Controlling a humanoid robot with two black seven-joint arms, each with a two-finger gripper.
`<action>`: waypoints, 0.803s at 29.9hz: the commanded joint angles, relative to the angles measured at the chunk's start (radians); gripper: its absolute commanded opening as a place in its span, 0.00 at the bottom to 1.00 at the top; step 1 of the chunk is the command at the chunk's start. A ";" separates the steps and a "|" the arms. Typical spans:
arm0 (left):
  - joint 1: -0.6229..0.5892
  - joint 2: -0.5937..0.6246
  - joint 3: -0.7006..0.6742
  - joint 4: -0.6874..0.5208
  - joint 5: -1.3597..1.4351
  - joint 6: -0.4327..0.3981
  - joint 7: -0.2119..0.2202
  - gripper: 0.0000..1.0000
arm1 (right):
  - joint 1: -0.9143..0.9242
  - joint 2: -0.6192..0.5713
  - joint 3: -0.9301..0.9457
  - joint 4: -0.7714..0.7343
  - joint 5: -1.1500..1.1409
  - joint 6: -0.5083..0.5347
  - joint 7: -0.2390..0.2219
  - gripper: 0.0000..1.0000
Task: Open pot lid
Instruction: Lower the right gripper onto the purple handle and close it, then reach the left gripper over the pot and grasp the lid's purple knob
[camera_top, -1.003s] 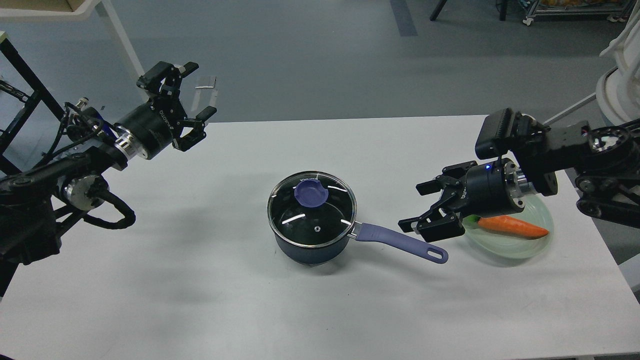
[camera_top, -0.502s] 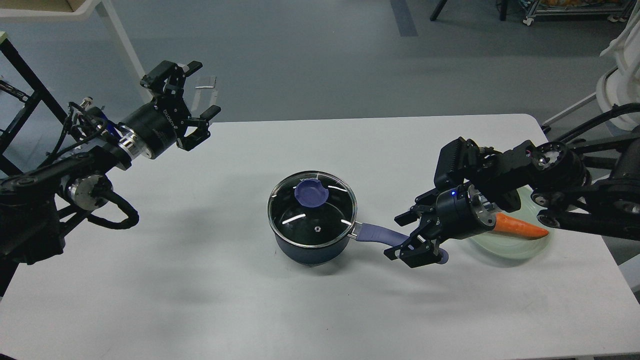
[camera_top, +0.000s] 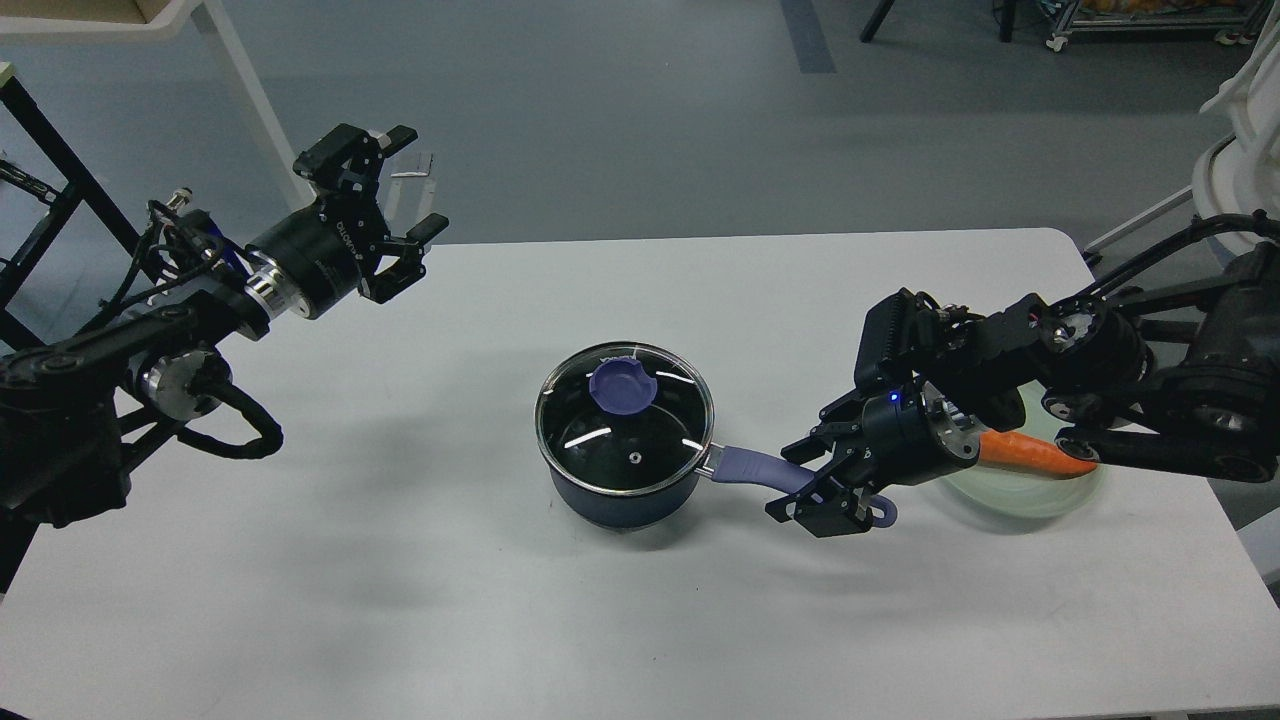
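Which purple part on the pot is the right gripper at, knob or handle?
The handle: the right gripper straddles its far end, jaws open. The lid knob sits untouched on the glass lid; the left gripper is far off.

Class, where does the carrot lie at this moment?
In the head view, the carrot lies on the pale green plate at the table's right side, partly hidden behind the right arm.

Bare table lies open left of, near and far from the pot. Above its lid and knob nothing intrudes. Right of it, the right gripper straddles the handle, with plate and carrot just beyond.
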 joint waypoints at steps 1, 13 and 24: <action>-0.006 0.003 0.002 0.000 0.003 0.002 0.000 0.99 | -0.001 0.000 -0.002 0.000 -0.001 0.000 0.000 0.56; -0.020 0.014 0.001 -0.002 0.072 0.006 0.000 0.99 | -0.001 -0.004 -0.025 -0.005 -0.001 0.002 0.000 0.36; -0.092 0.055 -0.004 -0.040 0.655 0.101 0.000 0.99 | 0.004 0.000 -0.034 -0.023 0.002 0.000 0.000 0.31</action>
